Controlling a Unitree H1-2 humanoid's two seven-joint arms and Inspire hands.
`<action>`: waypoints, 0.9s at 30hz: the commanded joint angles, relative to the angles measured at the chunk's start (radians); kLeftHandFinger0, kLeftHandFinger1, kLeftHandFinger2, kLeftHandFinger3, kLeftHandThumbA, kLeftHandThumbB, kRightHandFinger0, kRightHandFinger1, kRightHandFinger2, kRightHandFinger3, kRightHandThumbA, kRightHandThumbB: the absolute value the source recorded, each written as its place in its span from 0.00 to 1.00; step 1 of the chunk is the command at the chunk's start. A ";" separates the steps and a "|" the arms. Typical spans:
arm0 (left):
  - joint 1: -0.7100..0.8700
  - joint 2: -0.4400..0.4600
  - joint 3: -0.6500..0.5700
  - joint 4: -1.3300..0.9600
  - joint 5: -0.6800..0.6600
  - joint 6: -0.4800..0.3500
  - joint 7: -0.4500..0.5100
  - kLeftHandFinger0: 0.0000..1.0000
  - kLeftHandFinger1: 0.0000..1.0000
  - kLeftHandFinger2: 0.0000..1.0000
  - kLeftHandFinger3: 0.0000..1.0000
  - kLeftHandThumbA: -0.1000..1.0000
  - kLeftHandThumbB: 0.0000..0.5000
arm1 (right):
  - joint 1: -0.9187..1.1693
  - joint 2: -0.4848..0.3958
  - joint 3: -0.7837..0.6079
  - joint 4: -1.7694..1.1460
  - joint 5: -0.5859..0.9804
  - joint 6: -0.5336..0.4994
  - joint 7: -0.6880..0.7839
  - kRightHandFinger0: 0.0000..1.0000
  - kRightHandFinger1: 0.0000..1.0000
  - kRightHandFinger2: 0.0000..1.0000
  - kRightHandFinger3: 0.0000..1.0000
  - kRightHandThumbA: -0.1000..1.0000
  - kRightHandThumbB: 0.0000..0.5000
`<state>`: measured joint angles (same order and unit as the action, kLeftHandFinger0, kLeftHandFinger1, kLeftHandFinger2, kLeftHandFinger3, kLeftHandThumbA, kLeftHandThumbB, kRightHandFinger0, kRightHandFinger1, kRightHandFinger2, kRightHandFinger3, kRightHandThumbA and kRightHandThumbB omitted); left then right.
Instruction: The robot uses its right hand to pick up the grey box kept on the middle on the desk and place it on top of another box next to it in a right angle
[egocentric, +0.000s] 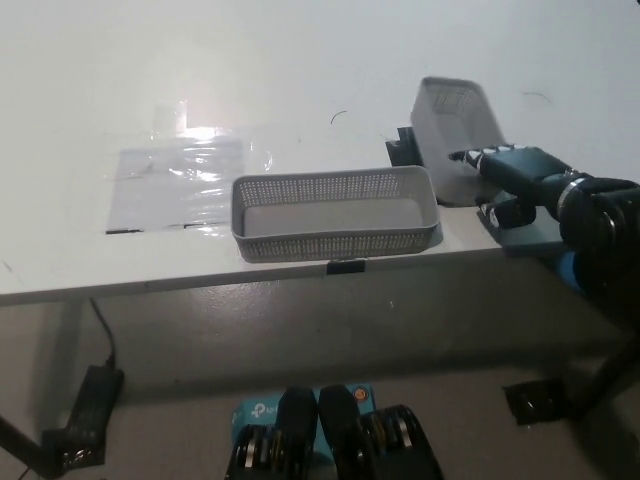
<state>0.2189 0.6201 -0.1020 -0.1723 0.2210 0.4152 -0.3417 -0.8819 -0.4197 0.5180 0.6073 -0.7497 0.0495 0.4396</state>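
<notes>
A white desk (300, 80) is seen from above, its front edge running across the lower middle of the view. Two grey perforated boxes are found on it. The first grey box (335, 213) lies lengthwise along the front edge, flat and upright, its open top facing the camera. The second grey box (455, 135) is located just beyond the right end of the first, set crosswise to it and tilted, so that its outer side is shown (the near end appears raised off the desk). The two boxes are close at that corner; whether they touch cannot be told.

The black right hand (512, 180) is observed at the right edge of the desk, closed on the near right part of the tilted box, with light fingertips (470, 156) laid against its wall and another part of the hand below it.

A sheet of clear plastic film (180, 180) is noted on the desk to the left of the boxes. A small dark object (401, 148) is seen just beside the far box, on its left.
</notes>
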 joint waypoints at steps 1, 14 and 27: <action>-0.008 0.027 0.019 -0.030 0.006 0.005 -0.005 0.02 0.10 0.09 0.06 0.96 0.51 | -0.071 -0.007 0.053 0.078 -0.084 -0.041 -0.074 1.00 1.00 1.00 1.00 0.35 0.79; -0.006 0.039 0.044 -0.052 0.006 0.012 -0.004 0.02 0.08 0.05 0.00 0.96 0.48 | -0.131 0.004 0.356 0.161 -0.370 0.065 -0.173 0.00 0.08 0.25 0.73 0.08 0.00; 0.004 0.036 0.048 -0.057 0.008 0.014 -0.010 0.02 0.11 0.08 0.03 0.96 0.45 | -0.054 0.018 0.220 0.201 -0.277 -0.079 -0.687 0.00 0.11 0.44 0.33 0.00 0.06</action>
<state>0.2066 0.6225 -0.0668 -0.1922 0.2227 0.4278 -0.3420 -0.9483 -0.4026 0.8245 0.7605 -1.0789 0.0876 0.0940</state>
